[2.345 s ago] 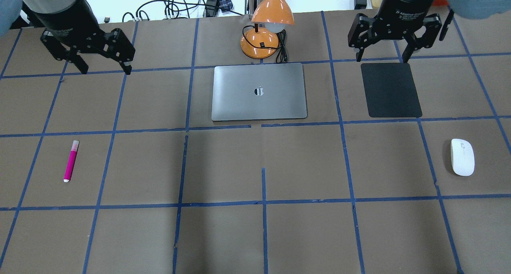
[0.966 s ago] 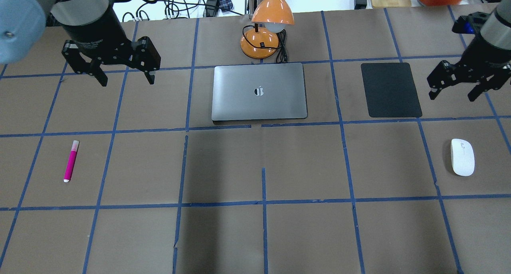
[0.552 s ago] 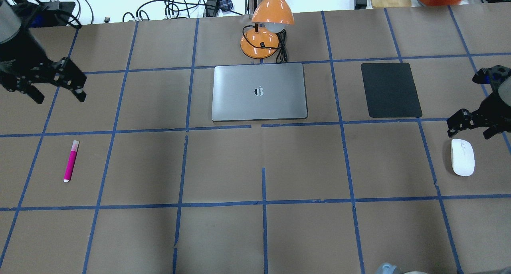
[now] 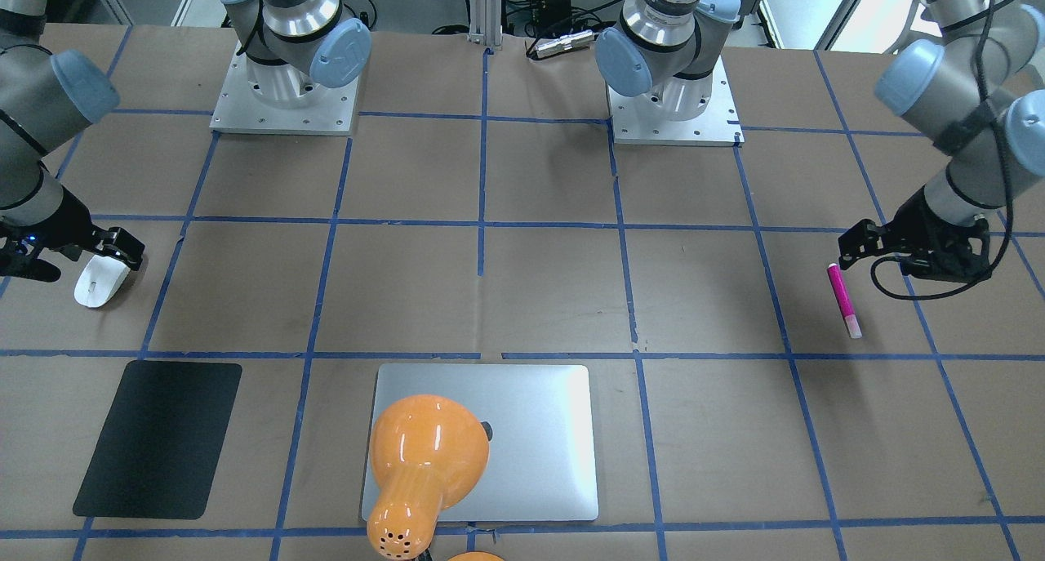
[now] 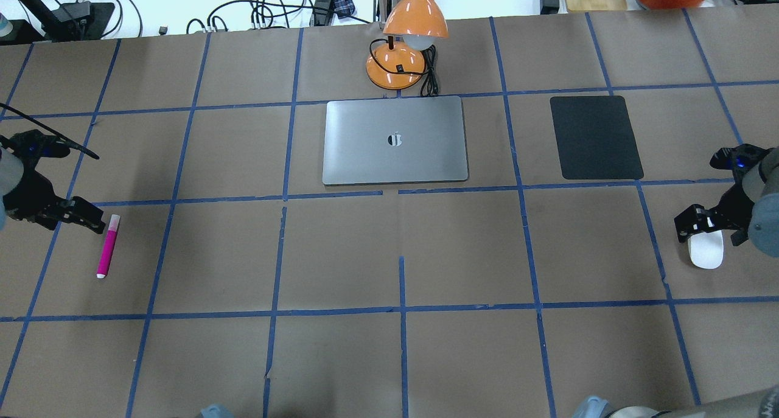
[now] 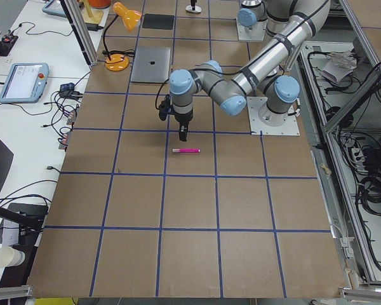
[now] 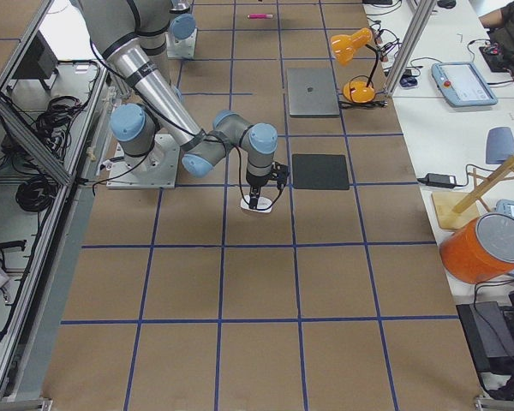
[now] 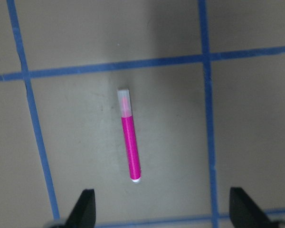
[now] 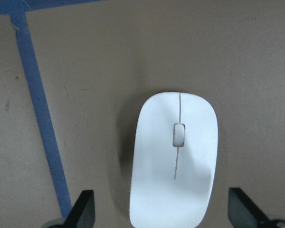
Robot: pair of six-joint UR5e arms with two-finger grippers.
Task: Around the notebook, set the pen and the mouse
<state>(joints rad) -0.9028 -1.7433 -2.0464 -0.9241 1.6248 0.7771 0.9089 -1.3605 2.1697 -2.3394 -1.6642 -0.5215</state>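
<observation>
The magenta pen lies flat at the table's left, far from the silver notebook at the centre back. My left gripper hangs open well above the pen, with nothing between its fingers. The white mouse rests at the table's right. Over it my right gripper is open, one finger on each side of the mouse's end; I cannot tell whether they touch it.
An orange desk lamp stands behind the notebook and hides part of it in the front-facing view. A black mat lies right of the notebook. The two arm bases sit at the robot's edge.
Both arms have swung from the back of the table toward the robot and come lower. The left gripper now hangs above the pen and the right one over the mouse. Pen and mouse have not moved.
</observation>
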